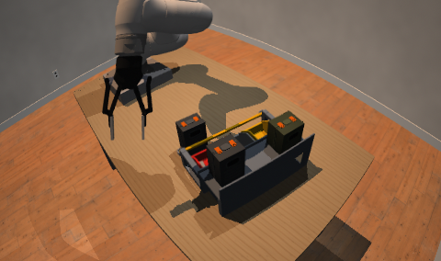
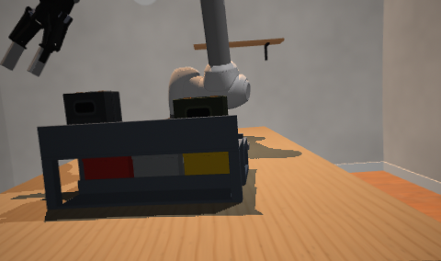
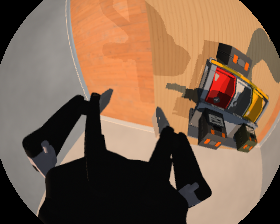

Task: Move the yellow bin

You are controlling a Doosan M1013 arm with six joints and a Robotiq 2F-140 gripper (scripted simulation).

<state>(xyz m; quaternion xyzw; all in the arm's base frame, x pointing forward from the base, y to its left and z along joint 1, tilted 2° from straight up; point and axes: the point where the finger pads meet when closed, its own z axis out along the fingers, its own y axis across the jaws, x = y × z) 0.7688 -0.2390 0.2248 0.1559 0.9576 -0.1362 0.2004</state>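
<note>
Yellow bin [image 1: 259,132] sits in the shelf [image 1: 265,176], at one end of the row. Next to it is a grey bin [image 2: 156,165], and then a red bin [image 1: 201,158] at the other end. From the outside view you see the three bins side by side under the top board, yellow on the right, red on the left.

Your gripper [image 1: 127,126] hangs high in the air, well away from the shelf, over the near corner of the table [image 1: 310,221]. Its jaws are about half open and hold nothing. The two fingers [image 1: 111,127] point down, with only air between them. In the outside view the gripper [image 2: 22,61] is up in the top left corner, tilted, far above the shelf.

Two dark boxes stand on the shelf top, and a third on the table beside the shelf. One box [image 1: 226,158] is over the red bin, one olive box [image 1: 286,130] is by the yellow bin, and one box [image 1: 191,130] stands at the back corner. Each has small orange clips on its lid. A long yellow bar [image 1: 223,130] runs along the shelf, past the yellow bin.

From the wrist view you look down on the shelf [image 3: 227,99], small and off to the right, with the red bin [image 3: 221,84] easy to spot. The yellow bin [image 3: 257,104] shows only as a thin strip there.
</note>
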